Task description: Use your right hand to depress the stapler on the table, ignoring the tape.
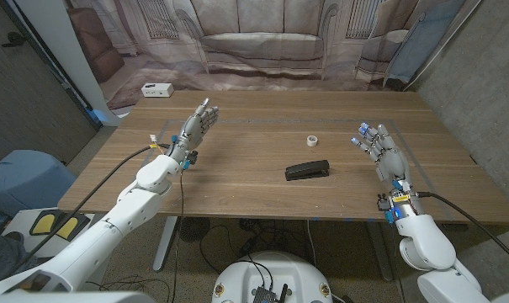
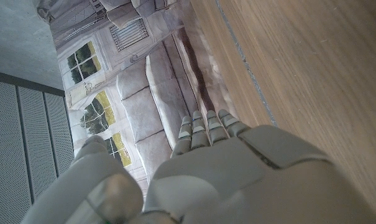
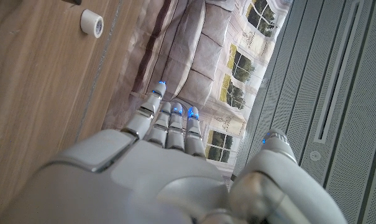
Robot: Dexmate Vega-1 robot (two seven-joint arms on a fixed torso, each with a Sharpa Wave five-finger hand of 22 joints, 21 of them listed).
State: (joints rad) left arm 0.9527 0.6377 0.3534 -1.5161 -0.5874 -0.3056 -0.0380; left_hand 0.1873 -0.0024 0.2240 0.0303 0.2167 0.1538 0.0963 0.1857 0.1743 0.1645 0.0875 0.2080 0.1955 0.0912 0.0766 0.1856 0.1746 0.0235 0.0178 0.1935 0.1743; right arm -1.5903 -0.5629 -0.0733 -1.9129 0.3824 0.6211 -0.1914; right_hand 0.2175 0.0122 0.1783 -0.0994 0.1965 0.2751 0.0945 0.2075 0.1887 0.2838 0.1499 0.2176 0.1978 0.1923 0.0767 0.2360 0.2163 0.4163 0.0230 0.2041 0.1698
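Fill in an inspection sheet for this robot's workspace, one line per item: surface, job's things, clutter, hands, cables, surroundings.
Surface: wooden table, bare wood.
Job's things: black stapler lying untouched near the middle.
Clutter: white tape roll beyond the stapler; white box at the far left corner.
Hands: left hand and right hand both open, holding nothing.
Cables: black cables along both arms.
Surroundings: printed sofa backdrop; grey wall panels.

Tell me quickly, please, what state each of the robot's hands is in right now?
Left hand: open, fingers apart, holding nothing.
Right hand: open, fingers apart, holding nothing, clear of the black stapler.
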